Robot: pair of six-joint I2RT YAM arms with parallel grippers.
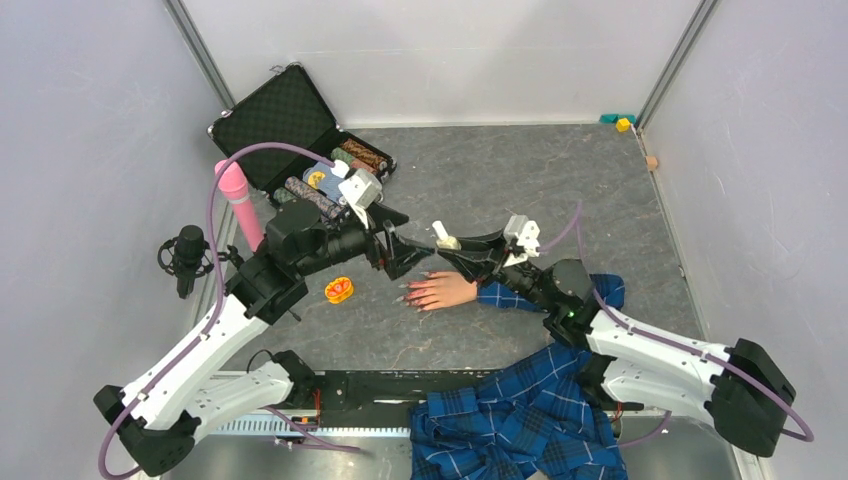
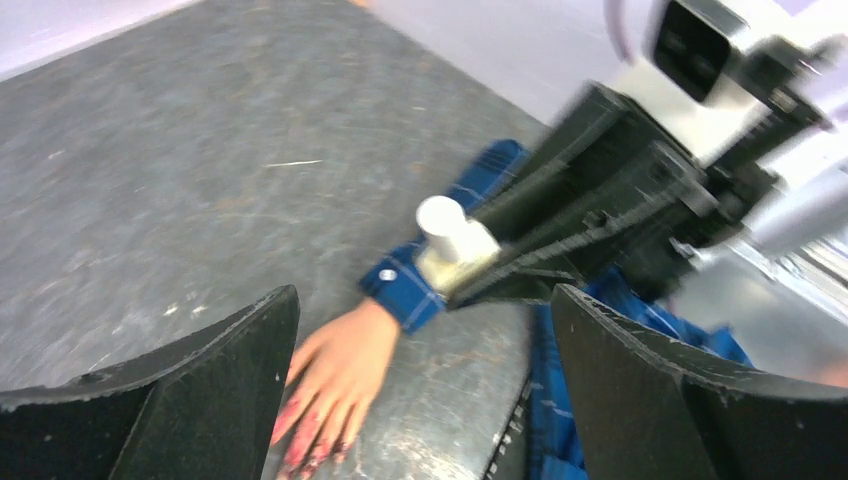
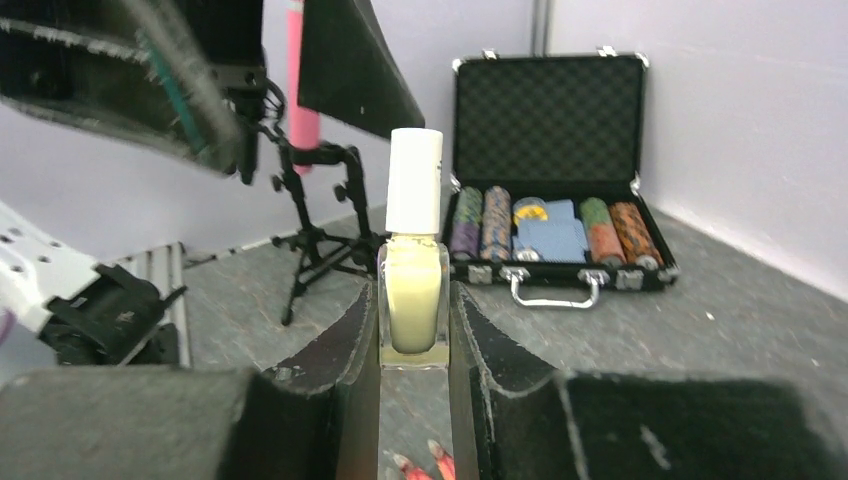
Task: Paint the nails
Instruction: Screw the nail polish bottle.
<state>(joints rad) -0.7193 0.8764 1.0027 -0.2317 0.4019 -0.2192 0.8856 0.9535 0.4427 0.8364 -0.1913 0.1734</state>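
The flesh-coloured mannequin hand (image 1: 445, 290) lies flat mid-table in a blue plaid sleeve (image 1: 505, 296). Its grey nails (image 1: 406, 297) point left. They also show in the left wrist view as the nails (image 2: 300, 448) and low between the right fingers as the nails (image 3: 427, 466). My right gripper (image 1: 452, 246) (image 3: 413, 330) is shut on a small clear bottle (image 1: 444, 238) (image 2: 452, 245) (image 3: 413, 290) of pale yellow liquid with a white cap, held upright above the wrist. My left gripper (image 1: 405, 252) (image 2: 425, 300) stands wide open and empty just left of the bottle, above the fingers.
An open black case of poker chips (image 1: 300, 130) stands at the back left. Next to it are a pink cylinder (image 1: 240, 205) and a microphone on a tripod (image 1: 190, 258). A small orange object (image 1: 340, 290) lies left of the hand. Plaid cloth (image 1: 520, 425) hangs over the near edge.
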